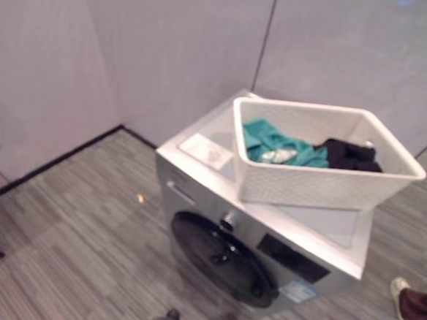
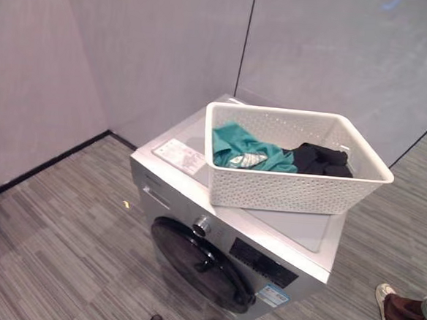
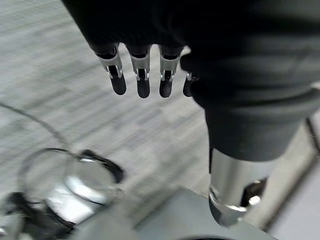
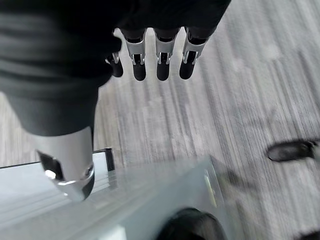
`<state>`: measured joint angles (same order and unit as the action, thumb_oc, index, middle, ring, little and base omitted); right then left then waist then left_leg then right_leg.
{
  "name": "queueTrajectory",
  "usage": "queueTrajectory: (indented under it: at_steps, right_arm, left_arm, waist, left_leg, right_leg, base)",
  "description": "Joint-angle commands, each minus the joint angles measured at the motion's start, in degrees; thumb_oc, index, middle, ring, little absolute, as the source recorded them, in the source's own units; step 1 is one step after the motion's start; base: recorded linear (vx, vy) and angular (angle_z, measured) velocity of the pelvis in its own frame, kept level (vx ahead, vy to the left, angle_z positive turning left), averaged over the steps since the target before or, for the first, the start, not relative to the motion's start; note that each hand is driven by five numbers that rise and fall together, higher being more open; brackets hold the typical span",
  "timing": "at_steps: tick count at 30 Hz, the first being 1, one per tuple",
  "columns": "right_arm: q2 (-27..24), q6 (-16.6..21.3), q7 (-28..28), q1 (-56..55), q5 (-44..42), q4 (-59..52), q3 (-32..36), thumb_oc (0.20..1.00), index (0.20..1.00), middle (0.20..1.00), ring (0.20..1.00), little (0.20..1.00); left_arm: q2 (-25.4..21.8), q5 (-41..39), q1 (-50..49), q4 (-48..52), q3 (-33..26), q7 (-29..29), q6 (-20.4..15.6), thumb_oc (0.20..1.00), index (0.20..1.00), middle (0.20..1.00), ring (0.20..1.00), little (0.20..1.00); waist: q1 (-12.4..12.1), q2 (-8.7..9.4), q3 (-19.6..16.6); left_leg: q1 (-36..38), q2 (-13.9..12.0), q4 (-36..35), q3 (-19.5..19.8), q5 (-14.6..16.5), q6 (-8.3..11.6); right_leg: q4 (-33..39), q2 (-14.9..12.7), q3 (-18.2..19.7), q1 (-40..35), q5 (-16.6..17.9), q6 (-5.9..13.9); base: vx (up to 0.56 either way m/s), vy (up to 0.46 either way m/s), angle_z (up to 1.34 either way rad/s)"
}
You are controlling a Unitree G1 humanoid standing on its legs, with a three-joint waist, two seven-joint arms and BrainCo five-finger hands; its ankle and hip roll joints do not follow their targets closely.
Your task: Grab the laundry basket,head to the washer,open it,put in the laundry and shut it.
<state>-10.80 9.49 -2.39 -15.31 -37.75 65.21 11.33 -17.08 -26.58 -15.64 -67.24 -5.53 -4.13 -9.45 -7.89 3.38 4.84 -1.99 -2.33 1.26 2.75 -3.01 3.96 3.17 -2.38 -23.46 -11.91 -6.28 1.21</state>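
A silver front-loading washer (image 1: pixel 319 224) stands on the striped floor near a wall corner. Its round dark door (image 1: pixel 221 257) is closed. On the washer's top sits a white perforated laundry basket (image 2: pixel 292 191), apart from both hands. Inside it lie a teal garment (image 2: pixel 240 151) and a black garment (image 2: pixel 320 160). My left hand (image 3: pixel 142 80) hangs over the floor with its fingers straight, holding nothing. My right hand (image 4: pixel 160 62) hangs the same way, its fingers straight and empty, above the floor.
Grey walls rise behind the washer, with a dark skirting line along the left wall. A white sheet (image 1: pixel 207 151) lies on the washer's top left. A person's shoe (image 2: pixel 397 308) shows on the floor at the lower right, close to the washer.
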Motion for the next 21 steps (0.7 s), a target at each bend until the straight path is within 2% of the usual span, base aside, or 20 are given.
queueTrajectory:
  at_steps: [1, 12, 13, 21]
  right_arm:
    - [-1.4, 0.2, -2.8, -0.9, -2.3, 0.0, -2.1, 1.000, 1.000, 1.000, 1.000, 1.000]
    - [-3.5, -0.5, -2.0, 0.8, -1.5, 2.5, -2.8, 1.000, 1.000, 1.000, 1.000, 1.000]
    - [-4.3, -3.5, 0.2, 8.0, 16.6, 7.9, -16.2, 1.000, 1.000, 1.000, 1.000, 1.000]
    - [-4.2, -3.6, 0.3, 7.9, 16.6, 7.7, -16.2, 1.000, 1.000, 1.000, 1.000, 1.000]
  left_arm:
    - [0.1, -0.5, 0.9, 0.2, -0.6, -0.3, -2.5, 1.000, 1.000, 1.000, 1.000, 1.000]
    - [-0.1, 1.2, 0.6, -0.8, 1.0, -0.1, -3.6, 1.000, 1.000, 1.000, 1.000, 1.000]
    - [1.3, 11.9, 12.7, -2.3, 9.5, 8.1, -1.8, 1.000, 1.000, 1.000, 1.000, 1.000]
    - [1.8, 11.5, 12.1, -2.8, 9.5, 7.7, -1.8, 1.000, 1.000, 1.000, 1.000, 1.000]
  waist:
    - [0.3, -2.40, -2.2]
    - [0.3, -2.88, -2.4]
    - [7.5, -1.58, 1.3]
    - [7.5, -1.82, 0.9]
  left_leg:
    - [-2.9, -2.6, 1.8, 1.9, -0.5, -0.67]
    - [-3.3, -2.4, 2.0, 2.1, -0.4, -0.62]
    - [0.8, -6.2, -2.7, -10.3, 2.0, 1.21]
    - [1.9, -6.3, -4.0, -10.7, 1.8, 1.27]
  right_leg:
    - [-2.2, -0.3, -0.1, 0.9, -3.4, -0.69]
    - [-2.3, -0.8, -0.3, 1.1, -3.1, -0.44]
    - [0.6, -7.1, 4.1, 4.1, 2.3, 4.38]
    - [0.7, -6.9, 3.8, 3.8, 2.3, 4.54]
  base:
    - [-0.01, 0.021, 0.05]
    - [0.00, 0.006, 0.00]
    - [0.00, 0.000, 0.00]
    - [0.01, -0.011, -0.11]
